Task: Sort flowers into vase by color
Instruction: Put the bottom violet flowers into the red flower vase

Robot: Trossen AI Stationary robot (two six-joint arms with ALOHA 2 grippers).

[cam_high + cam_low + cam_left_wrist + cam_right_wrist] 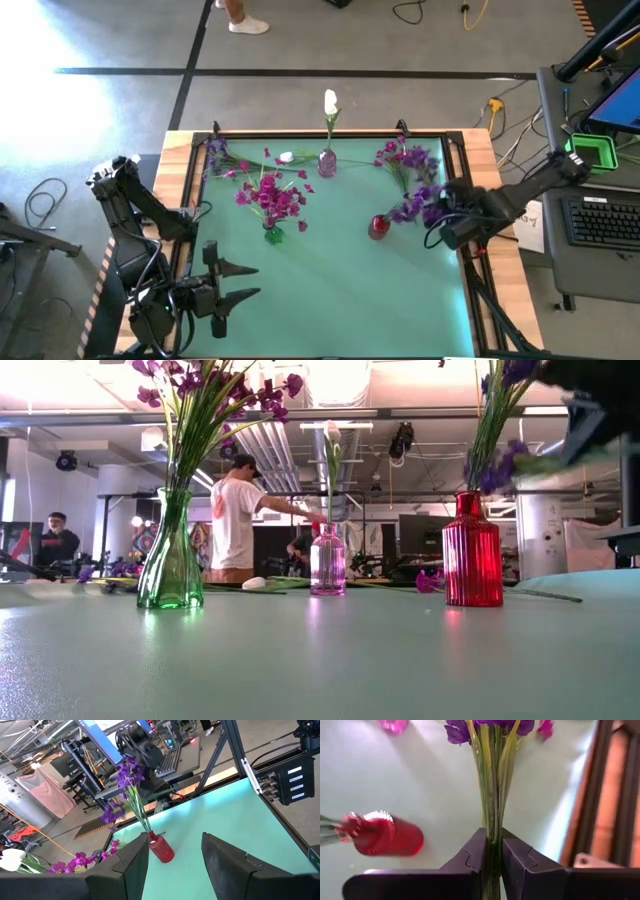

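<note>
Three vases stand on the teal mat. A green vase (273, 235) holds magenta flowers, a pink vase (327, 162) holds one white bud, and a red vase (378, 227) holds purple flowers. My right gripper (440, 222) is just right of the red vase, above the mat, shut on a purple flower sprig (492, 780). At the table's near left corner my left gripper (235, 282) stands open with nothing between its fingers (175, 860). Loose flowers lie along the far edge, at the left (222, 160) and at the right (405, 155). My right gripper pinches the purple sprig's bundled green stems (492, 832) between its two fingers. The stems run along the fingers, with the blooms (457, 730) out past the fingertips. The fingers slant down from the table's right side. The sprig is lifted clear of the mat.
A loose white bud (286, 157) lies between the far-left flowers and the pink vase. Dark rails frame the mat, one close to my right gripper (592, 795). The mat's near half (340, 300) is bare. People stand in the room beyond the table (235, 520).
</note>
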